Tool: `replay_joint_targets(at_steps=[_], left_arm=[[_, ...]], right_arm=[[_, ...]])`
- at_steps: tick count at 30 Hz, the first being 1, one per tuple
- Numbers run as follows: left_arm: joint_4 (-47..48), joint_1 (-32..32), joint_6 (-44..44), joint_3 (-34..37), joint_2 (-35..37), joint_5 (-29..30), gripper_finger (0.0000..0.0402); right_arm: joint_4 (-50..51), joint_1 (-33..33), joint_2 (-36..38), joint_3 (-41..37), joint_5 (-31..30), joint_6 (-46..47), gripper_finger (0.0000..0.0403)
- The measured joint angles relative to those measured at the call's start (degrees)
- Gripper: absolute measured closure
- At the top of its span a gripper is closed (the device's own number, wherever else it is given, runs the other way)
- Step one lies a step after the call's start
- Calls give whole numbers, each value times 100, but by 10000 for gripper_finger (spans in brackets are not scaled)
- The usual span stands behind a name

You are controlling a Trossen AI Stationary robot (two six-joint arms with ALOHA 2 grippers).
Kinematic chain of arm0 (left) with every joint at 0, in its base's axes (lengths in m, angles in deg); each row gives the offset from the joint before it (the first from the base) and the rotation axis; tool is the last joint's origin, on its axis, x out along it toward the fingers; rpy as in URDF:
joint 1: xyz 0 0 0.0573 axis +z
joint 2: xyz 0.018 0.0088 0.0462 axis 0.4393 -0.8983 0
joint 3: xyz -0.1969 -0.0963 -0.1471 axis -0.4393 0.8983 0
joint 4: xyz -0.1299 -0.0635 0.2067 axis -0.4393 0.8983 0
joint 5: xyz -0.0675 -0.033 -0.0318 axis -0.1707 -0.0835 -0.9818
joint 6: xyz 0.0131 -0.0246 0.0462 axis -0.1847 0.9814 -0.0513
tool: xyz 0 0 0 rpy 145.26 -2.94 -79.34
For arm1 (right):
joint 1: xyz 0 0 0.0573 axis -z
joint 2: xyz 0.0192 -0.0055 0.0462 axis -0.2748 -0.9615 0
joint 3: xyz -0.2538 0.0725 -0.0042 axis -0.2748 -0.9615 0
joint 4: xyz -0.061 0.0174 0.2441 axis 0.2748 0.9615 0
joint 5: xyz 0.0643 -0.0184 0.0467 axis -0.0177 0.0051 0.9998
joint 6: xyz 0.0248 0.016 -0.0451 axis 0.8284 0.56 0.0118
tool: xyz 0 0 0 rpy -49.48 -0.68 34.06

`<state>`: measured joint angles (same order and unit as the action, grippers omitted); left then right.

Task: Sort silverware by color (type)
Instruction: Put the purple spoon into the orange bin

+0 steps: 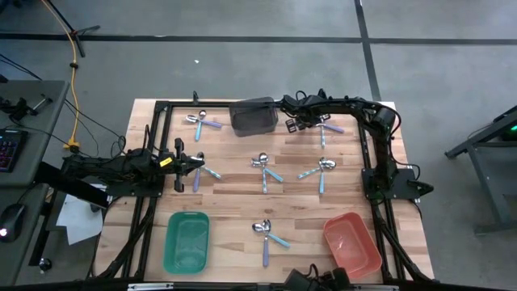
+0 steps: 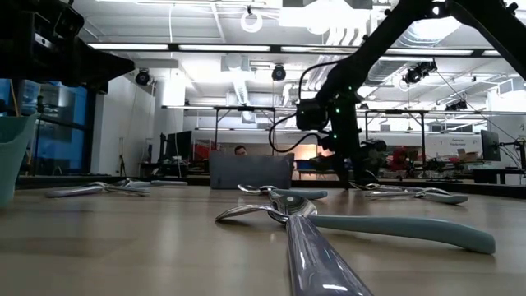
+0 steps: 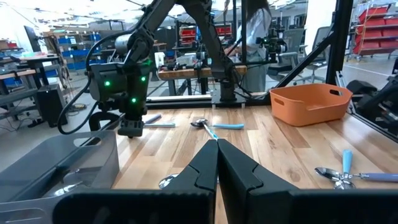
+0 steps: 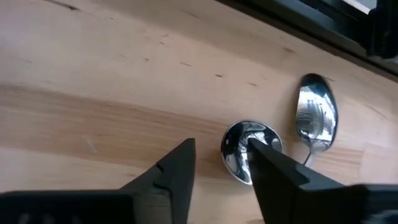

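Observation:
Spoons lie in small crossed groups on the wooden table: far left, left, middle, right, near and far right. My right gripper is open and points down over the far right group. Two shiny bowls lie below it. My left gripper is shut and empty, level above the table beside the left group. One spoon bowl shows under it. My right gripper has one finger over the edge of the round spoon bowl, coming from above. Whether it touches the bowl, I cannot tell. The spoon lies flat on the table.
A dark grey bin stands at the far middle, next to my right gripper. A green bin stands near left and a red bin near right. A black frame runs round the table. A person sits behind the table.

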<state>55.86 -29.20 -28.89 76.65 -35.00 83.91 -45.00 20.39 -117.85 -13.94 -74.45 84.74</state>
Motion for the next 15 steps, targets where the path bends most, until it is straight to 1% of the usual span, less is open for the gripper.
replay_joint_targets(at_steps=[9,11,15], left_arm=[[-2,0,0,0,0,0,398],[-2,0,0,0,0,0,398],[-2,0,0,0,0,0,398]], right_arm=[[-70,9,-42,-31,-311,-242,391],[-42,8,-47,-35,-337,-321,397],[137,-18,-47,24,-279,-349,397]])
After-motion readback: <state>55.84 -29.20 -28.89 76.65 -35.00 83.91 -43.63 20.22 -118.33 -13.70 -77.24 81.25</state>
